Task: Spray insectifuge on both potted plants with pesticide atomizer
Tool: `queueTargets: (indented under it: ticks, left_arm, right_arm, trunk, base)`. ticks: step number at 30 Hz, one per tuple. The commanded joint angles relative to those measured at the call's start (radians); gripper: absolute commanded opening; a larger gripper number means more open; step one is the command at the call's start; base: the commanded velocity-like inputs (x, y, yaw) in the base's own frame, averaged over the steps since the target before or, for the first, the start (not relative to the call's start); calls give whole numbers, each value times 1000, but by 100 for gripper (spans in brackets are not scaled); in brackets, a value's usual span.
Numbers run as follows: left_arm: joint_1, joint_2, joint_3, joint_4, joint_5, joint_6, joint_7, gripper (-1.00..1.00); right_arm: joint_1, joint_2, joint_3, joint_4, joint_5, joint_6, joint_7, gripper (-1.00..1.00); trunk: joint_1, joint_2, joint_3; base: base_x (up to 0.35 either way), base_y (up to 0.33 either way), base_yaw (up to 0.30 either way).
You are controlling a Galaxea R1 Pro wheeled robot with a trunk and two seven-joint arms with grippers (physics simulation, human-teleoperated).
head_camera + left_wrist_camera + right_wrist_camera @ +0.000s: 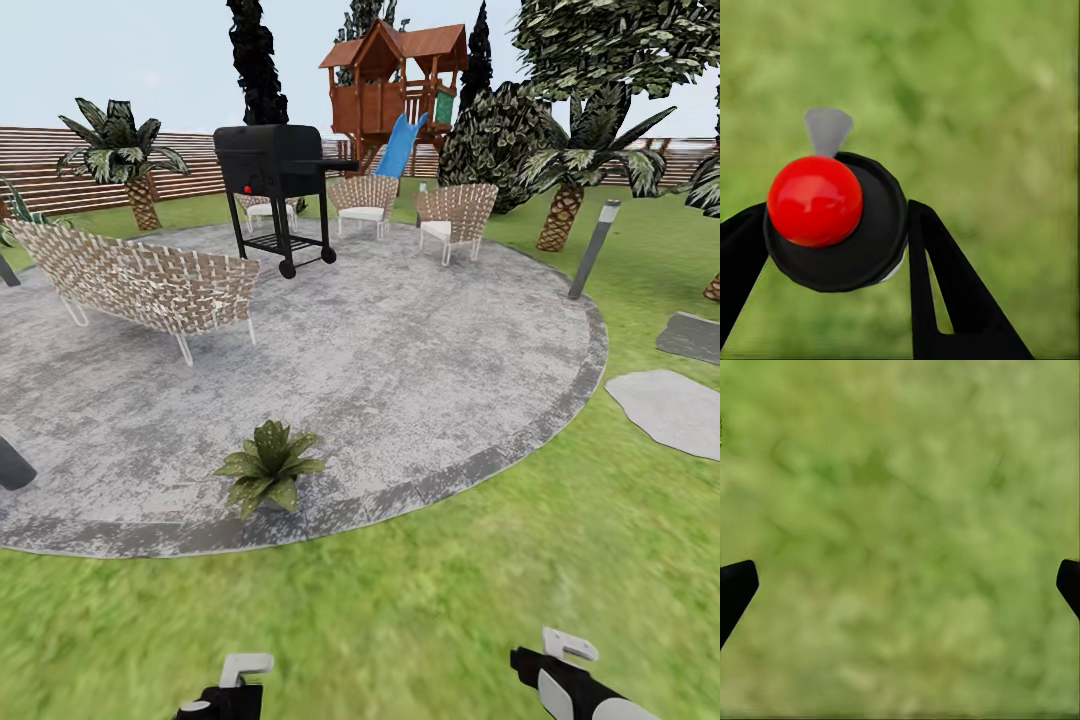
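Atomizer sits clamped between the left gripper fingers, seen from the wrist cam end-on: red top w/ dark round body behind it, grey nozzle tab poking out past the cap, blurred lawn beyond. In the head view the left gripper is low at the frame edge over grass, bottle itself hard to make out there. Right gripper is spread wide, nothing between the tips, just grass; in the head view it hangs over the lawn too.

One potted plant, a speckled rosette, sits on the near rim of the round grey patio, ahead and slightly left, well apart from both grippers. Can't pick out the second plant w/ any certainty. Further back: wicker bench, black grill, wicker chairs, wooden playhouse w/ blue slide, grey bollard lamp, palms, slatted fence.

Risks, as I judge it: plant is prob. too far for spray to reach, so firing from here would wet grass, not leaves. Nozzle direction vs. plant isn't clear from these views; a wrong wrist angle would miss. Driving in too close could knock the rosette w/ the base. Partial coverage is likely if sprayed from one side only.
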Motion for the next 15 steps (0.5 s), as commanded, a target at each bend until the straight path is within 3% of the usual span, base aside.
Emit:
queueTargets:
  ticks: [1,3,8,15]
  left_arm:
    - [2,1,9,0,-8,0,-5,-100]
    - [7,8,8,2,-8,-31,-4,-100]
    - [11,13,8,3,-7,-84,-4,-100]
    - [12,13,8,4,-7,-89,-4,-100]
  right_arm:
    - [-1,0,-6,3,11,2,-1,100]
    - [-1,0,-6,4,11,2,27,100]
    - [-1,0,-5,5,12,1,215,100]
    - [-1,0,-6,4,10,1,245,100]
  trunk:
    - [0,0,-1]
    - [0,0,-1]
    - [0,0,-1]
    - [0,0,-1]
  base:
    - [0,0,0]
    - [0,0,0]
    - [0,0,0]
    - [0,0,0]
